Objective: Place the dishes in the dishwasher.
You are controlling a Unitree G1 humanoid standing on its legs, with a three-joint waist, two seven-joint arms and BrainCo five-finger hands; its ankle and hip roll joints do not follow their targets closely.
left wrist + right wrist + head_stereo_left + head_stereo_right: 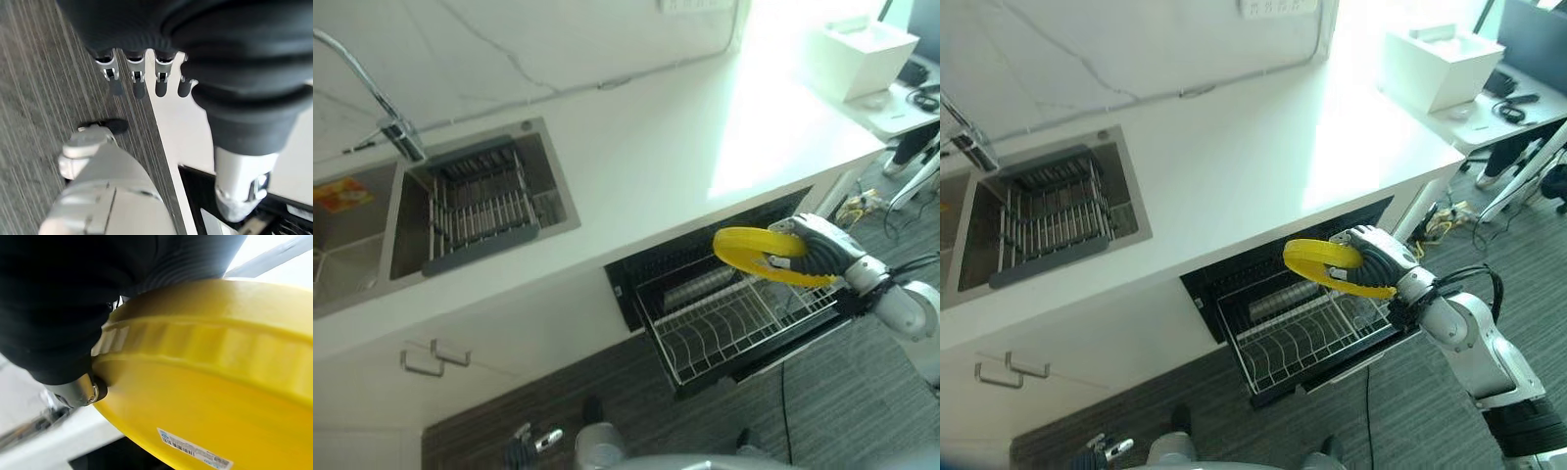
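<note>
Right hand is clamped on a round yellow plastic plate, held above the pulled-out white wire dishwasher rack. Rack appears empty; plate not yet slotted. Left hand hangs relaxed, well away from the rack.

Yellow plate — underside close up, label visible — rim in right robot hand.

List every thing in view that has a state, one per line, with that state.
Yellow plate: held in the air above the dishwasher rack, not yet set down.
Right robot hand: shut on the yellow plate.
Left robot hand: open, holding nothing, low by the floor.
Dishwasher rack: pulled out, no dishes in it.
Sink rack: no dishes in it.
</note>
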